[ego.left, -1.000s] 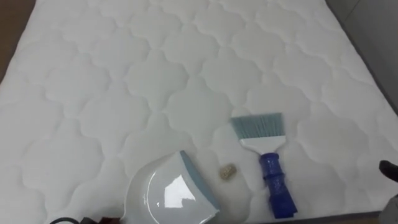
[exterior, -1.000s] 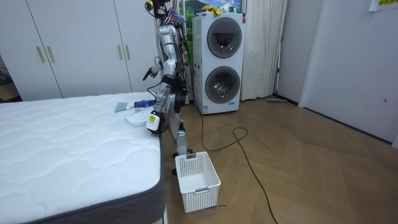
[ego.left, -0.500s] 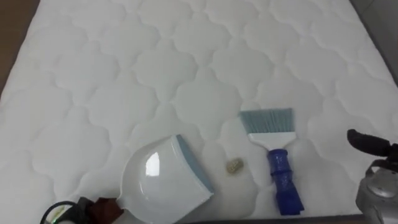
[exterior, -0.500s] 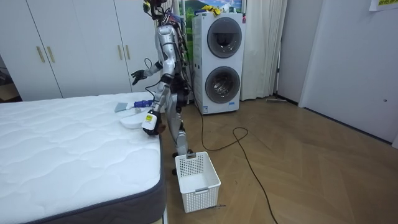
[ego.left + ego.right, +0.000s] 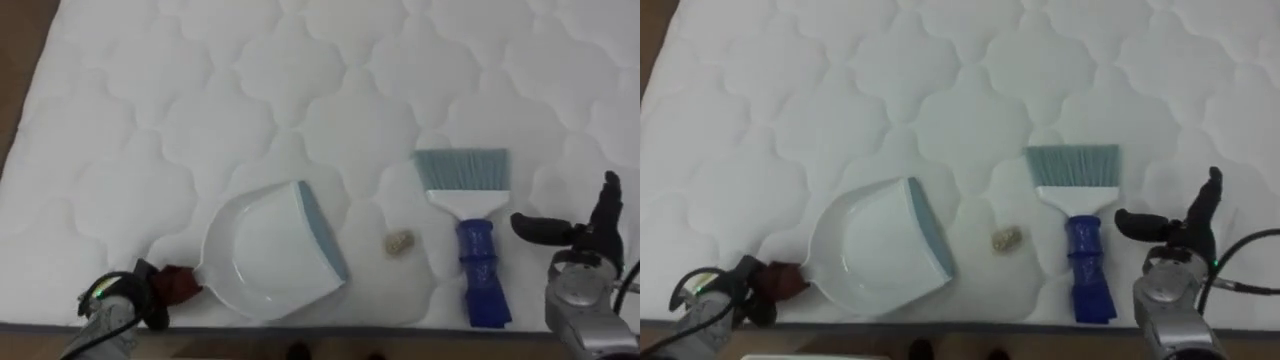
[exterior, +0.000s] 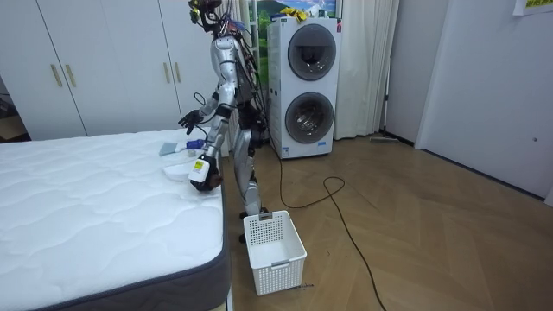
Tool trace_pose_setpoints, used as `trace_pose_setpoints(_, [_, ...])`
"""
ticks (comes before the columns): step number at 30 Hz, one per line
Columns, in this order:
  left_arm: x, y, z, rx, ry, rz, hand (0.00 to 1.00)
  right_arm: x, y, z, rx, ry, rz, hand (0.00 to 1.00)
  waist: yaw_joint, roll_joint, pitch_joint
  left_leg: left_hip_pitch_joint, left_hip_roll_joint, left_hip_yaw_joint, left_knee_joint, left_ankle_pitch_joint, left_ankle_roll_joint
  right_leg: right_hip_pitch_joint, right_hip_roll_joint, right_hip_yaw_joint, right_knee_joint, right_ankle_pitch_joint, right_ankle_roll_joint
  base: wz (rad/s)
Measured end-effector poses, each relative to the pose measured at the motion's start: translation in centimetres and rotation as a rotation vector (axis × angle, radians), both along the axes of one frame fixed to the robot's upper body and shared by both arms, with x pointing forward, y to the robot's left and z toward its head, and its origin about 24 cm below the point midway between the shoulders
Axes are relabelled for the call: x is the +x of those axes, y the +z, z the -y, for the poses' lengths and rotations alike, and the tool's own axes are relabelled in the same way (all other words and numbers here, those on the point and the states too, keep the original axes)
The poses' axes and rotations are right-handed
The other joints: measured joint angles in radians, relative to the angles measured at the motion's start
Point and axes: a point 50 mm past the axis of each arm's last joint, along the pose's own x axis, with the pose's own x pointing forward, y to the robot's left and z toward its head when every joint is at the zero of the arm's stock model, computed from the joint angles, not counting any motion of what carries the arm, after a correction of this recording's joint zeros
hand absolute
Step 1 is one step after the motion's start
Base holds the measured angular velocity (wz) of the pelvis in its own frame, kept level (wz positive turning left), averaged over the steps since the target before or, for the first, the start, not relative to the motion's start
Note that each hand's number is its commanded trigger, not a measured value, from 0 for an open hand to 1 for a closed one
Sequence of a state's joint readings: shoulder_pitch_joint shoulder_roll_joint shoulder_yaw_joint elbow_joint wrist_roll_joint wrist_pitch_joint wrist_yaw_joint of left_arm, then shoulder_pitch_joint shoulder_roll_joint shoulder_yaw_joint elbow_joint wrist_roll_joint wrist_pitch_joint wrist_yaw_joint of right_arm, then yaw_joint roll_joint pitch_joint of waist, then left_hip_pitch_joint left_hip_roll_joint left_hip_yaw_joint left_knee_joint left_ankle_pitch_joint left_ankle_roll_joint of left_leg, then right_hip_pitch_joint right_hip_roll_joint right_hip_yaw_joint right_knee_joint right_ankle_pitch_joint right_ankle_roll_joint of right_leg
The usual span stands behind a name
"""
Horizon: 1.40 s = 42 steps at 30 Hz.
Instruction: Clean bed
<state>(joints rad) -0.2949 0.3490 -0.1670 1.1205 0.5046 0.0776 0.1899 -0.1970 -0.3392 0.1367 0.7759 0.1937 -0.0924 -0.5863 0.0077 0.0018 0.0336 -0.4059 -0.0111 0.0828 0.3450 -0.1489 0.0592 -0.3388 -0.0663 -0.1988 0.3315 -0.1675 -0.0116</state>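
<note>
The bed (image 5: 200,100) is a white quilted mattress, soft and yielding, so anything pressed on it will likely sink a little. The robot stands at its near edge, with a white basket (image 6: 274,246) on the floor beside it.

The dustpan (image 5: 265,255) lies by that near edge with its blue lip turned toward the right. It looks like light, stiff, glossy plastic, apt to skid on the cloth, and is best taken by its dark red handle (image 5: 178,283). The left hand (image 5: 115,300) is right at that handle, gripping it.

The brush (image 5: 478,260) lies to the right with its bristles pointing away from the near edge. The bristles are pliant; the ribbed blue grip is rigid and the place to hold. The right hand (image 5: 575,275) hovers just beside it, spread and empty.

Between pan and brush sits a small pale scrap (image 5: 399,242), probably feather-light and better swept than pinched.
</note>
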Motion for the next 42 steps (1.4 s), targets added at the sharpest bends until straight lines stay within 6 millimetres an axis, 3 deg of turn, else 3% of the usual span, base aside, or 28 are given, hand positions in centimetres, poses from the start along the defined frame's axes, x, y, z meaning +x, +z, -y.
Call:
trace_pose_setpoints(7, [0.3,0.3,-0.1,0.024,0.004,0.023,1.00,0.1,-0.1,-0.1,0.005,0.011,-0.011,0.00,-0.003,0.004,0.0036,-0.032,0.000,0.008,0.025,-0.004,0.009,-0.049,-0.010,0.001,0.056,-0.009,-0.003,-0.02])
trace_pose_setpoints(14, [2.0,1.3,0.5,0.078,-0.064,0.061,1.00,1.3,0.4,-1.2,0.017,0.042,0.005,0.00,-0.007,0.024,0.0159,-0.090,0.000,0.014,0.066,-0.003,0.013,-0.111,-0.018,0.005,0.101,-0.015,-0.007,-0.01])
trace_pose_setpoints(23, [1.9,1.5,-0.1,0.114,-0.081,0.057,1.00,2.0,0.8,-3.4,0.010,0.124,0.039,0.00,-0.031,0.027,0.0137,-0.109,-0.002,0.024,0.066,-0.002,0.014,-0.141,-0.022,0.010,0.117,-0.025,-0.007,-0.02])
trace_pose_setpoints(33, [1.3,1.1,0.0,0.121,-0.094,0.033,1.00,3.2,2.8,-5.3,-0.025,0.230,0.129,0.00,-0.030,0.033,0.0097,-0.105,-0.001,0.040,0.064,-0.002,0.014,-0.151,-0.025,0.022,0.134,-0.029,-0.010,-0.03])
trace_pose_setpoints(42, [0.6,0.6,-0.1,0.119,-0.090,0.011,1.00,3.4,2.8,-6.5,-0.003,0.265,0.141,0.00,-0.033,0.041,0.0045,-0.098,0.000,0.048,0.065,-0.002,0.014,-0.149,-0.023,0.032,0.138,-0.029,-0.010,-0.02])
